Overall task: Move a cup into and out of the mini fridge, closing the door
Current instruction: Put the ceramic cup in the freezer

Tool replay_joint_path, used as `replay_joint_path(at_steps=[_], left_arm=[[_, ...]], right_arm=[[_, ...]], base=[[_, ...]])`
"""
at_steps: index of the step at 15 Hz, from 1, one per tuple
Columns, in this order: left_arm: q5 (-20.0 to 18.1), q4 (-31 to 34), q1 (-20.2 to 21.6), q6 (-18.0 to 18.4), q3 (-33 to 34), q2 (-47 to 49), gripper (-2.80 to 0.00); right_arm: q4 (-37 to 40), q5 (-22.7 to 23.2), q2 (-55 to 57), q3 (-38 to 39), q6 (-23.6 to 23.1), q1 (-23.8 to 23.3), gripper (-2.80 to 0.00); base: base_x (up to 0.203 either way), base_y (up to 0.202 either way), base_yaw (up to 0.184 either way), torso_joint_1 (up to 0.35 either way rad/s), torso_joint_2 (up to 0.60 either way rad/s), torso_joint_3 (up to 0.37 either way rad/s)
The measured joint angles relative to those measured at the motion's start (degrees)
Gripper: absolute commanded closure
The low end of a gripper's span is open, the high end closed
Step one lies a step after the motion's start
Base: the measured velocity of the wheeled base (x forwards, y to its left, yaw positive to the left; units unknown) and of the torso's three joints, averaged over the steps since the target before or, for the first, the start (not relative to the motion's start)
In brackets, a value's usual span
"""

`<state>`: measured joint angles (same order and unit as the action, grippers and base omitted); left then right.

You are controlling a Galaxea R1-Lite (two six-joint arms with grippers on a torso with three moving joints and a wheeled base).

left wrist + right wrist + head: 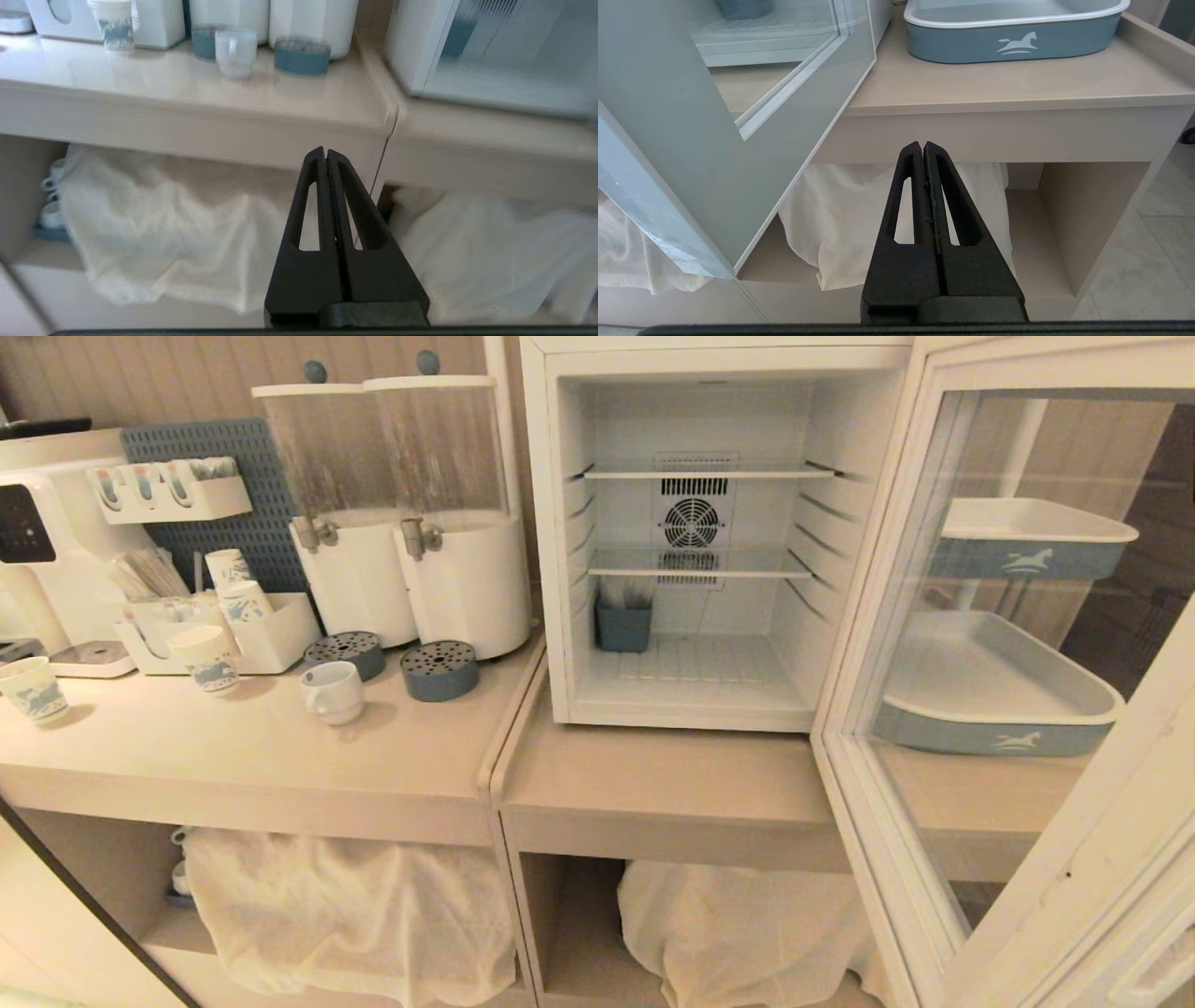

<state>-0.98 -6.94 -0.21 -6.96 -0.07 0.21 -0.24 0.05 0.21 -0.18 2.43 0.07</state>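
Cup: the cup (332, 692) stands upright on the counter (280, 747), left of the mini fridge (560, 569), just in front of two round blue drip trays (439, 670). Nothing touches it. The left wrist view shows it too (236, 52), between those trays.

Mini fridge: it stands on the right counter section, and its inside is open to view. I see two shelves (695, 563) and one small blue holder (623, 623) on the floor of it at the left. No cup is inside.

Door: the door (934, 728) is swung wide open to the right, and two blue-and-white trays (1008, 733) show through its glass.

Left gripper: the left gripper (325, 154) has its fingers pressed together and carries nothing. It is low, in front of the counter edge and the cloth-covered shelf below, well apart from the cup.

Right gripper: the right gripper (923, 148) is also closed tight and empty, below the counter near the open door's lower corner.

Progress: as I judge, the door is open but the cup is outside the fridge, and the pictures alone cannot tell which half of the task this is.

Left to do: at least the door is to be closed; if the cup has not yet been inside, the whole transfer remains too.
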Motion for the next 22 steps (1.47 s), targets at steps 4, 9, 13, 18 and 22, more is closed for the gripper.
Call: replay_joint_path(at_steps=[4, 9, 13, 18, 22], left_arm=[[0.5, -0.6, 0.0, -1.1, 0.1, -0.2, 0.0], [0.4, -0.6, 0.0, -1.7, 0.1, -0.2, 0.0], [0.4, -0.6, 0.0, -1.6, 0.1, -0.2, 0.0], [0.5, -0.7, 0.0, -1.2, 0.1, -0.2, 0.0], [0.5, -0.6, 0.0, -1.1, 0.1, -0.2, 0.0]], right_arm=[[0.0, 0.0, 0.0, 0.0, 0.0, 0.0, 0.0], [0.0, 0.0, 0.0, 0.0, 0.0, 0.0, 0.0], [0.0, 0.0, 0.0, 0.0, 0.0, 0.0, 0.0], [0.0, 0.0, 0.0, 0.0, 0.0, 0.0, 0.0], [0.0, 0.0, 0.0, 0.0, 0.0, 0.0, 0.0]], base=[[-0.064, 0.0, -0.001, 0.004, 0.01, 0.001], [-0.197, 0.0, 0.0, 0.001, 0.0, 0.003], [-0.179, 0.0, 0.001, 0.002, 0.0, 0.0], [-0.011, 0.0, 0.0, 0.0, 0.0, 0.001], [0.001, 0.126, 0.004, 0.001, 0.0, 0.002]])
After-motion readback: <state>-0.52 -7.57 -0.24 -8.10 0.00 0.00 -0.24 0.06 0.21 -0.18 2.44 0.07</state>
